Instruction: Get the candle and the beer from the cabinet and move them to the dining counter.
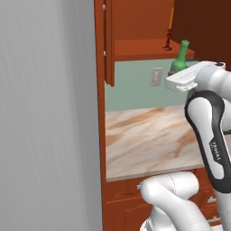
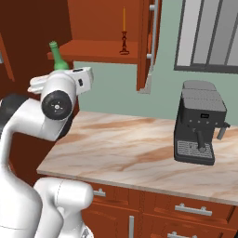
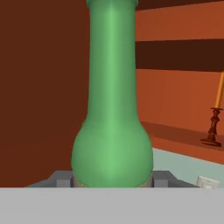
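The beer [image 3: 112,113], a green glass bottle, stands upright between my gripper's [image 3: 112,180] two finger tips, which press against its wide lower body. It is held in the air in front of the open cabinet's shelf [image 1: 140,47]. From the base views its neck and cap [image 1: 182,53] [image 2: 56,53] rise just above my hand [image 1: 182,77]. The candle [image 1: 170,30] [image 2: 123,31] [image 3: 214,124], a thin orange stick on a dark holder, stands farther in on that shelf, apart from the bottle. The dining counter is out of view.
Both cabinet doors [image 1: 109,45] [image 2: 145,46] hang open on either side of the shelf. Below lies a marbled countertop [image 2: 125,153] with a dark coffee machine [image 2: 200,123] on its right. A grey wall [image 1: 45,113] closes off the left, with a window [image 2: 211,32] at the right.
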Tool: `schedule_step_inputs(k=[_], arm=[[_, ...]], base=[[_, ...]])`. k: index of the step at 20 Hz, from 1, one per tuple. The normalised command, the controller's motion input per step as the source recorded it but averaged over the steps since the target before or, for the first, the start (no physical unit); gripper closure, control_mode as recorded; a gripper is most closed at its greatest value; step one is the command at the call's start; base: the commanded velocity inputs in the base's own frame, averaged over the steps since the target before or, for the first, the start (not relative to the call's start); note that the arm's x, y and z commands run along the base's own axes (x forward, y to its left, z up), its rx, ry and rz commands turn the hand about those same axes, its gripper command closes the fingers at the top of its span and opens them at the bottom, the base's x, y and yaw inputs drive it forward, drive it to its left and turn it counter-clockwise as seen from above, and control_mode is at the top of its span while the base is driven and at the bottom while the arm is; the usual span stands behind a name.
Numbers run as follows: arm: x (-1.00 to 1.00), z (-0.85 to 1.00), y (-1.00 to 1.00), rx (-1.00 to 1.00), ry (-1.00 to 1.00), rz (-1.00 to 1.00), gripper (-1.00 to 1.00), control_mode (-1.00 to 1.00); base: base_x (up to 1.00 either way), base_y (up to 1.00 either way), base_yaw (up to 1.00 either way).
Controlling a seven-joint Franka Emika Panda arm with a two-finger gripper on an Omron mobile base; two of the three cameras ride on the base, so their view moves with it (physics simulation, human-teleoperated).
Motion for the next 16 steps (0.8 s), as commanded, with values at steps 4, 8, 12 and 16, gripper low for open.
schedule_step_inputs(k=[4,8,12,16], arm=[[-0.39,-0.22,0.02,-0.02,0.02,0.0,1.0,-1.0],[-0.06,-0.05,0.07,-0.01,0.01,0.0,1.0,-1.0],[-0.03,0.0,0.0,0.0,-0.02,0.0,1.0,-1.0],[-0.58,-0.03,-0.03,0.0,-0.14,-0.03,1.0,-1.0]], base=[[0.0,0.0,0.0],[0.0,0.0,0.0],[0.0,0.0,0.0],[0.0,0.0,0.0]])
